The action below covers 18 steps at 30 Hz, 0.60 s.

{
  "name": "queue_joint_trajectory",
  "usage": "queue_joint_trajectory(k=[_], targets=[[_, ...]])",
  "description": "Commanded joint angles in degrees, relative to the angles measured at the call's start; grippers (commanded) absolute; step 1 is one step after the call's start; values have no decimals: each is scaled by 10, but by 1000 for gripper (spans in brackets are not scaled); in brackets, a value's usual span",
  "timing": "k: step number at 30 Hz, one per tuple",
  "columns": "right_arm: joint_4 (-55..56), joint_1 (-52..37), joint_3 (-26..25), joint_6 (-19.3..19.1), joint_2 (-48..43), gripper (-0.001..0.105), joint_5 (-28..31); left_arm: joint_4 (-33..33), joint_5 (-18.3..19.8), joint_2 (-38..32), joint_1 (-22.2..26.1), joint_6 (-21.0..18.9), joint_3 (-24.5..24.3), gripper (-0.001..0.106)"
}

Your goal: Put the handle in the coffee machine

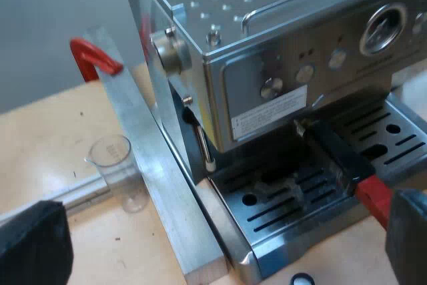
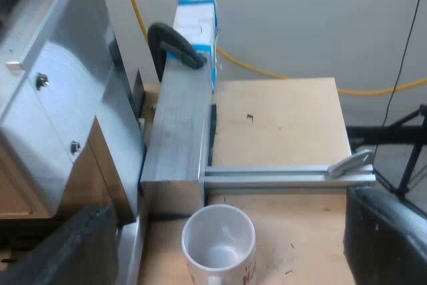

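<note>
Wooden tabletop [image 1: 40, 138]: handle [image 1: 341, 161] just beside spread left hand [image 1: 223, 238].

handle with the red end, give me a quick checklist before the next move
1. The dark handle with red end sits at the front of the steel espresso machine: ok
2. It is turned fully to lock: cannot tell
3. The left tool is open: ok
4. The clear measuring glass stands upright, apart from the handle: ok
5. The white mug stands upright by the open right tool: ok
</note>
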Motion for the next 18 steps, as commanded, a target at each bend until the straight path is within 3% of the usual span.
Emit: queue_joint_trajectory(k=[1, 6, 18], targets=[[6, -3, -5, -11, -25, 71, -5, -7, 4, -19, 1, -7, 8, 97], [17, -3, -5, -31, -78, 71, -6, -7, 3, -81, 1, -7, 51, 97], [55, -3, 15, -32, -172, 71, -6, -7, 3, -216, 1, -7, 127, 97]])
